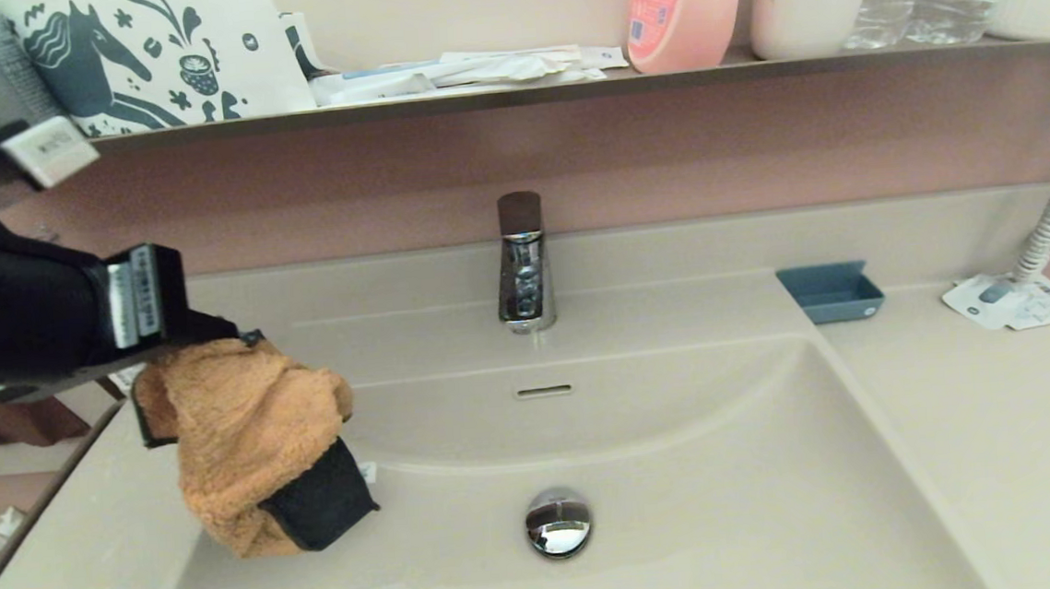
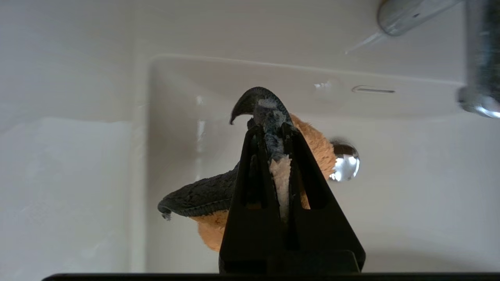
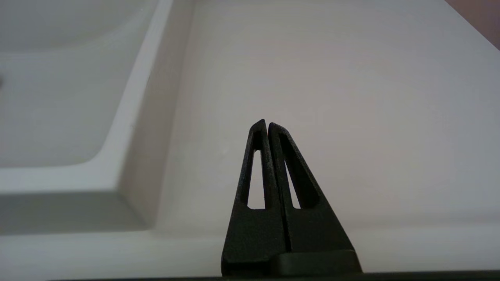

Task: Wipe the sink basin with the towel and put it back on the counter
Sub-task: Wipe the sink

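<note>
The orange-tan fluffy towel (image 1: pixel 239 435) with a dark edge band hangs from my left gripper (image 1: pixel 214 339), which is shut on it above the left rim of the sink basin (image 1: pixel 735 520). In the left wrist view the towel (image 2: pixel 320 148) is pinched between the shut black fingers (image 2: pixel 250 175), bulging out on both sides over the basin (image 2: pixel 410 187). The chrome drain plug (image 1: pixel 557 521) and slot overflow (image 1: pixel 543 391) lie bare to the right of the towel. My right gripper (image 3: pixel 267 124) is shut on nothing, parked above the counter (image 3: pixel 351 97) to the right of the basin, out of the head view.
A chrome faucet (image 1: pixel 523 262) stands behind the basin. A blue soap dish (image 1: pixel 830 293) and a white hose with a leaflet (image 1: pixel 1015 300) sit on the right counter (image 1: pixel 1006 427). A shelf (image 1: pixel 566 88) above holds bottles and packets.
</note>
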You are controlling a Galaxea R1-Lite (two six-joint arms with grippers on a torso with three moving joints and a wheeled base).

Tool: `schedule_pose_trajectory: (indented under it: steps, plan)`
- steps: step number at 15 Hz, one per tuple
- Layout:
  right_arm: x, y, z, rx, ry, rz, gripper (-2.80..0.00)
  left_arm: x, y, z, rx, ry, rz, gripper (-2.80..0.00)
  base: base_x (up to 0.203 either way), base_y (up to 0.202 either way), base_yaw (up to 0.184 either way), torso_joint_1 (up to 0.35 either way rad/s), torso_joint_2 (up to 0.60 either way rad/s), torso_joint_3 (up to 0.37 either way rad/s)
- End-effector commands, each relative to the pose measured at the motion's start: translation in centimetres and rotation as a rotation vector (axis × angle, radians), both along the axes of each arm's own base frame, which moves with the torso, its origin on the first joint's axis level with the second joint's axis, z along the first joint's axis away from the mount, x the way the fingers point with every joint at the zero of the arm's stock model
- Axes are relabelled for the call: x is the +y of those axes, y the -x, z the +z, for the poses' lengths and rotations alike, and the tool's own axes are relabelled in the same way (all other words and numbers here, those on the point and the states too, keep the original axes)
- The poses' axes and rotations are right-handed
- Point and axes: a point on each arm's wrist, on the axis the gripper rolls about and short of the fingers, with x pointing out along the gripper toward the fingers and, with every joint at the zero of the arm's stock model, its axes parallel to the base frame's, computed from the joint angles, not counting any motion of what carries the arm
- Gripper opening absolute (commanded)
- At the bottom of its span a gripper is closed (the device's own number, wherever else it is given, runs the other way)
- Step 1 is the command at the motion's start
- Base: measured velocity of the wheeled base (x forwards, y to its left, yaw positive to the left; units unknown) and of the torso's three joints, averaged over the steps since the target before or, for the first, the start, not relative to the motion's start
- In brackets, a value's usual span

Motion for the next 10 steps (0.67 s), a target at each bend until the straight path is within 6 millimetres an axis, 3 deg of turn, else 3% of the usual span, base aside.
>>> schedule_pose_trajectory:
  steps: [1, 6, 10]
  plan:
    - [0.0, 0.0, 0.0, 0.002, 0.0, 0.001, -2.8, -0.7, -1.3, -1.9, -0.011, 0.003, -0.003, -2.8, 0.0, 0.0, 0.0, 0.0, 0.0, 0.0]
    - [0.0, 0.0, 0.0, 0.002, 0.0, 0.002, -2.8, -0.9, -1.9, -5.0, -0.002, -0.062, -0.063, -2.8, 0.0, 0.0, 0.0, 0.0, 0.0, 0.0]
    - [0.0, 0.0, 0.0, 0.002, 0.0, 0.001, -2.8, -1.1, -2.1, -9.3, 0.025, -0.079, -0.07, -2.8, 0.0, 0.0, 0.0, 0.0, 0.0, 0.0]
